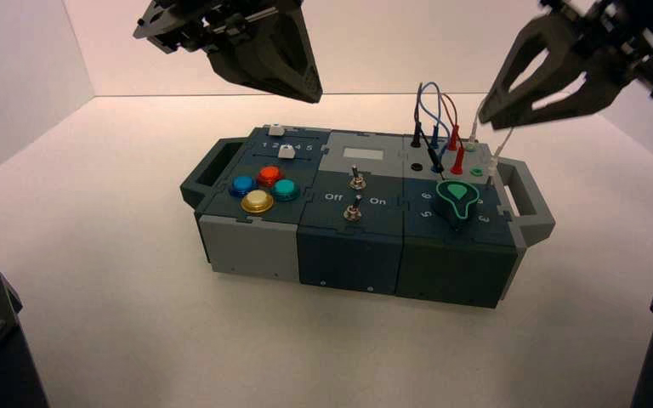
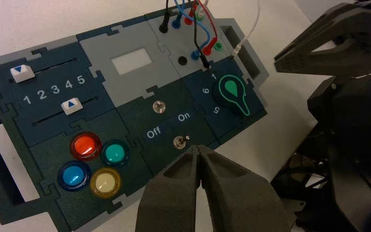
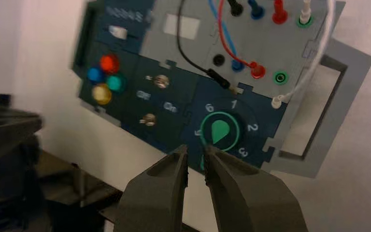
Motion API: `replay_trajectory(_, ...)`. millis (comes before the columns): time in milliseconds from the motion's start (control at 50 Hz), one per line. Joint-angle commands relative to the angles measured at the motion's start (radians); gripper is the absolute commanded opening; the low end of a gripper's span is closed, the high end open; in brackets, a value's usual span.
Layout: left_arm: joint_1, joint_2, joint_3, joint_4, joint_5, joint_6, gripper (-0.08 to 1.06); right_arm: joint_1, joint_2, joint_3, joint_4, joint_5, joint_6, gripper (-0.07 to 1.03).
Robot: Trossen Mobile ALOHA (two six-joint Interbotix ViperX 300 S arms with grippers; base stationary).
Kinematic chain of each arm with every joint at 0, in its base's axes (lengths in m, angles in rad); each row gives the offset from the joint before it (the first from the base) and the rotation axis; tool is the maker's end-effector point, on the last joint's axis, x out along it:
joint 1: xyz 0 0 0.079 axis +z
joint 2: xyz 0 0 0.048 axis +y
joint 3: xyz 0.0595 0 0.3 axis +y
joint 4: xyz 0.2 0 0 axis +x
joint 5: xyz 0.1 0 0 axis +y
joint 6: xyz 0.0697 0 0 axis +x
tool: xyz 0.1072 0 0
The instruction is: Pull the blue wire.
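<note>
The blue wire [image 1: 420, 100] stands as a tall narrow loop at the back right of the box [image 1: 255, 246], among the red, black and white wires. Both its plugs sit in sockets; the nearer blue plug shows in the left wrist view [image 2: 195, 54] and in the right wrist view [image 3: 236, 65]. My right gripper [image 1: 495, 119] hangs in the air just right of the wire loops, its fingers a narrow gap apart and empty; in its own view [image 3: 196, 157] it is over the box's front edge by the green knob [image 3: 218, 131]. My left gripper [image 1: 310, 92] is shut and empty, high over the box's back left.
A red wire [image 3: 222, 43], a black wire [image 3: 186, 55] with one plug lying loose by the knob, and a white wire [image 3: 319, 63] with a loose end crowd the blue one. Two toggle switches [image 2: 179, 141], two sliders [image 2: 71, 105] and several coloured buttons [image 2: 84, 146] fill the rest of the box.
</note>
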Motion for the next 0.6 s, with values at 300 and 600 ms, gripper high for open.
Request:
replay_trajectory(300, -0.002, 0.003, -0.041, 0.005, -0.006, 0.003, -0.03, 0.038, 0.221, -0.103, 0.0, -0.081, -0.015, 0.19)
replay_trajectory(600, -0.002, 0.0, -0.043, 0.005, 0.0, 0.005, -0.03, 0.037, 0.273, -0.117, -0.043, -0.115, -0.009, 0.18)
